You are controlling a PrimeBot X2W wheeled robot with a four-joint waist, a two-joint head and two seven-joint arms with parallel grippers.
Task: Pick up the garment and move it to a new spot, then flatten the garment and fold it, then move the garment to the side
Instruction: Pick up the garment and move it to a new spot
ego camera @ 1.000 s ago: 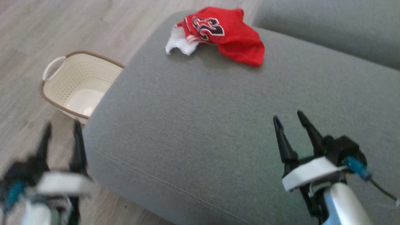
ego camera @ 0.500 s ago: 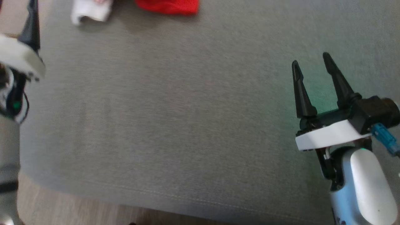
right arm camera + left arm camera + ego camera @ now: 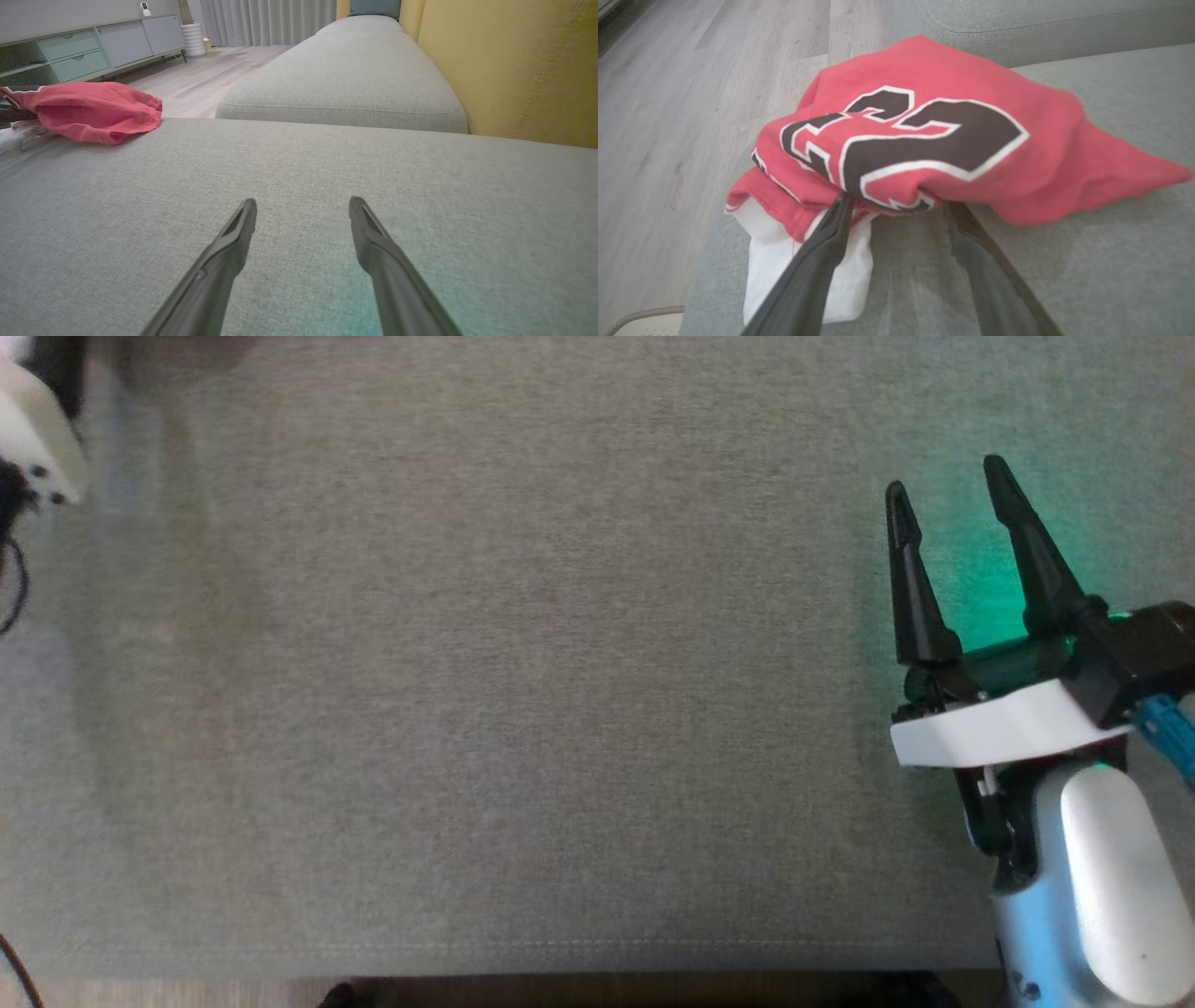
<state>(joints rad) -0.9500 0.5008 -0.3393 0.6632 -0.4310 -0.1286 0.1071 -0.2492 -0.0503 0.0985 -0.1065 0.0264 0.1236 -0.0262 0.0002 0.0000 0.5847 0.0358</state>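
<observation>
Judged soft, light and limp, the garment (image 3: 924, 140) lies bunched at the floor-side edge of the sofa cushion (image 3: 1111, 261); take a thick near fold, where the left tool (image 3: 897, 201) stands spread, the right tool (image 3: 945, 476) likewise spread, empty, well apart over that cushion.

Grey sofa seat (image 3: 299, 154) spreads under and ahead of the right pincer (image 3: 303, 201); a second seat (image 3: 345, 70) lies beyond it, straight ahead; a yellow backrest (image 3: 537, 70) rises to its right; pale wood floor (image 3: 205, 79) runs far ahead on its left; a low cabinet (image 3: 93, 46) with drawers stands further left; grey curtains (image 3: 266, 18) hang at the far end; a green glow (image 3: 971, 588) tints the fabric right at the pincer.
</observation>
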